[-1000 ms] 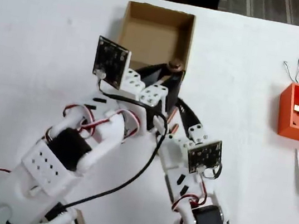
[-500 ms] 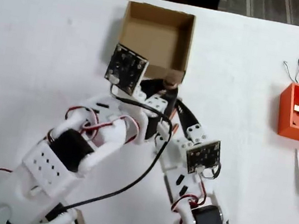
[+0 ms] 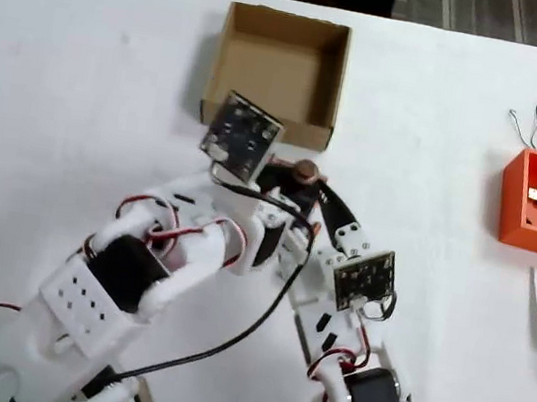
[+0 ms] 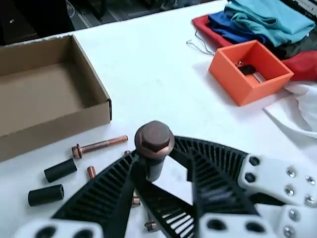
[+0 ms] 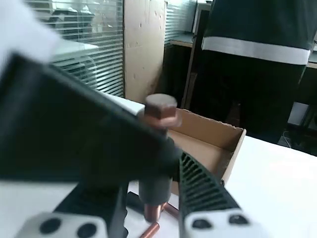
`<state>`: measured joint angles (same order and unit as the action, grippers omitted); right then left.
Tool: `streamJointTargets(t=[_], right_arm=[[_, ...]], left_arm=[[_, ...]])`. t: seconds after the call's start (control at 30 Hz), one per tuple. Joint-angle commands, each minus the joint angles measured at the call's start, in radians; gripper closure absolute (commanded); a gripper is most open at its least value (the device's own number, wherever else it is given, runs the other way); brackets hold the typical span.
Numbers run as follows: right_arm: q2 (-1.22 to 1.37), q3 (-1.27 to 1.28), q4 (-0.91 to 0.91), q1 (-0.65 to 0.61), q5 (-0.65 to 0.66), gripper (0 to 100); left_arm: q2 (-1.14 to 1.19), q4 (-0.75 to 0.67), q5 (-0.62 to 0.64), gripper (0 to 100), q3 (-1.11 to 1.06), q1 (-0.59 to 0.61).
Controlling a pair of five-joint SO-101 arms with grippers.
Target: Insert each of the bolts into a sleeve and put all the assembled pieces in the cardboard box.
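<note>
Left gripper (image 4: 153, 171) clamps the sleeved bolt (image 4: 154, 141) upright near the cardboard box (image 4: 49, 130); right gripper (image 5: 151, 198) grip unclear

Office-like room: window blinds (image 5: 84, 44), white worktable (image 3: 64, 80).

The left arm (image 3: 127, 271) extends forward and angles inward, its gripper (image 4: 158, 166) clamped on an upright sleeved bolt (image 4: 154, 141), while the shorter-looking right arm (image 3: 349, 375) angles in from the other side, its gripper (image 5: 153, 196) set right at that same piece.
</note>
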<state>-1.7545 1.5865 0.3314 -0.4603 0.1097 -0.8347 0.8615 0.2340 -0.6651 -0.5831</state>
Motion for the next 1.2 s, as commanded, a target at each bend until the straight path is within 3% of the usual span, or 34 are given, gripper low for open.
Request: streamJointTargets(t=[0.0,0.23,0.5,0.83,0.97,1.1,1.17], right_arm=[[-0.018,-0.029,0.002,0.001,0.002,97.8],[-0.018,-0.021,0.002,0.001,0.002,97.8],[-0.018,0.002,-0.005,-0.001,0.002,97.8],[-0.016,0.003,-0.005,0.002,-0.006,97.8],[0.038,0.008,-0.002,0.041,-0.144,97.9],[0.219,-0.144,0.001,0.137,-0.152,97.9],[0.360,-0.292,0.004,0.171,-0.152,97.9]], left_arm=[[-0.012,0.023,0.014,79,0.015,-0.020],[-0.014,0.018,0.012,80,0.044,-0.017],[-0.014,0.049,-0.052,80,0.171,0.106],[-0.015,0.117,-0.051,80,0.240,0.121],[-0.014,0.117,-0.034,80,0.407,0.249],[-0.008,0.222,0.005,80,0.570,0.450],[-0.006,0.296,0.005,80,0.553,0.578]])
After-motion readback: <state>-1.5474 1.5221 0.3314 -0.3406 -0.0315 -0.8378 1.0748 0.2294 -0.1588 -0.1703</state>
